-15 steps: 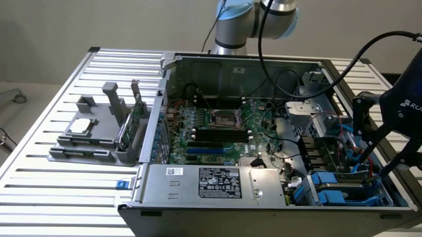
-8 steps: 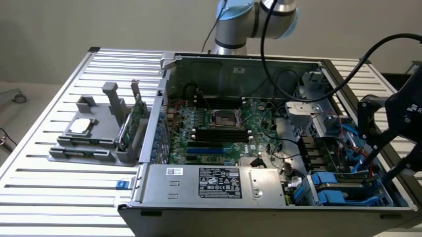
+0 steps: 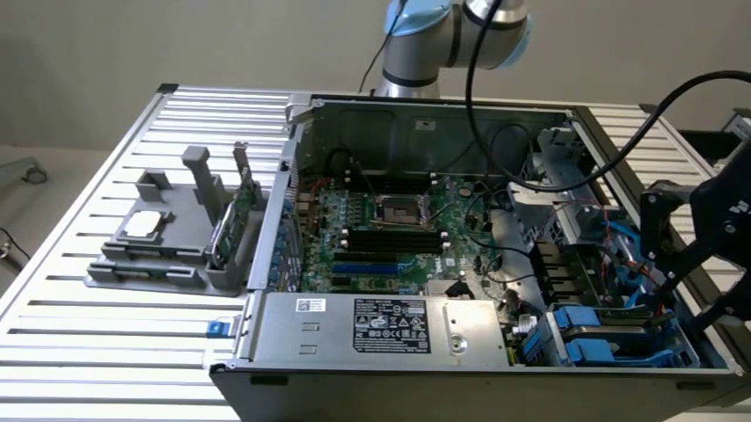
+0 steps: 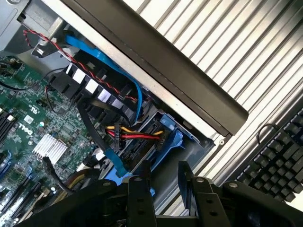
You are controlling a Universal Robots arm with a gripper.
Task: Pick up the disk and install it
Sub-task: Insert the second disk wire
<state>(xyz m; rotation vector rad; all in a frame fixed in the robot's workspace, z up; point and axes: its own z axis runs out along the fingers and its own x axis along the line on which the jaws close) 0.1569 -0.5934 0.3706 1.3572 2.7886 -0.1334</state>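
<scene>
The disk's blue carrier bracket (image 3: 583, 327) (image 4: 169, 137) sits in the drive bay at the front corner of the open computer case, on the exterior view's right. Its dark metal body shows between the blue parts. My gripper (image 3: 687, 281) (image 4: 163, 168) hangs just above that bay. Its two black fingers (image 4: 140, 189) stand apart, open, with nothing between them. A blue cable (image 4: 113, 161) and red-and-yellow wires (image 4: 135, 135) run across the bay in front of the fingers.
The case holds a green motherboard (image 3: 388, 224) and a silver power supply (image 3: 388, 325) with a white label. On the slatted table (image 3: 105, 352) at the exterior view's left, a grey fixture (image 3: 158, 255) carries a square silver chip (image 3: 143, 224) and a green card (image 3: 229, 224). A keyboard (image 4: 279, 156) lies beyond the case.
</scene>
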